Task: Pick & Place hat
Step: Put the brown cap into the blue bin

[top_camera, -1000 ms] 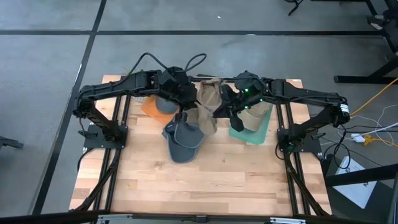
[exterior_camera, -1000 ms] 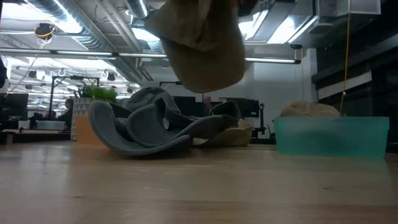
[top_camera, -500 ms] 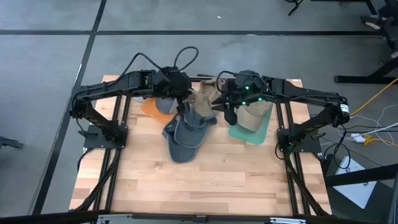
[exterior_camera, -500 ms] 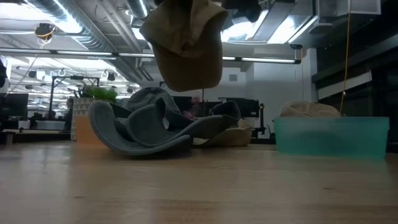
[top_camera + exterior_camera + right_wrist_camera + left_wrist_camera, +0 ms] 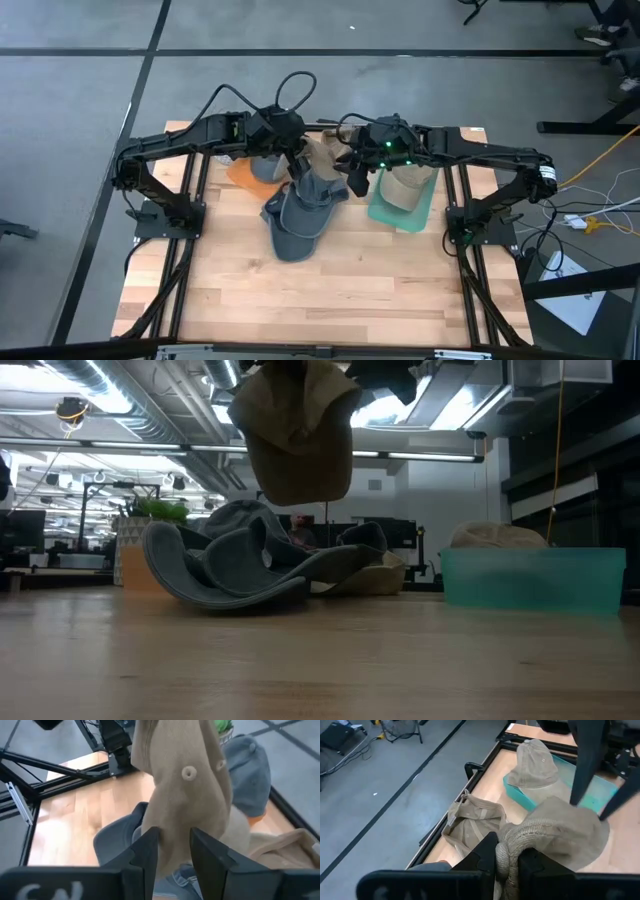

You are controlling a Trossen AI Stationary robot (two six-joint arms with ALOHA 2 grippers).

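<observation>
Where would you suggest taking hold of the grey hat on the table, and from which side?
Take the grey hat by its upturned brim, coming from above: that edge stands clear of the table, so a finger should fit on each side.

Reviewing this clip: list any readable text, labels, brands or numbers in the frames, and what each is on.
None can be read.
Right wrist view: pale marks on the dark housing below the right claw are cut off by the picture's edge and unreadable.
The tan hat, grey hat and teal bin show no lettering.
</observation>
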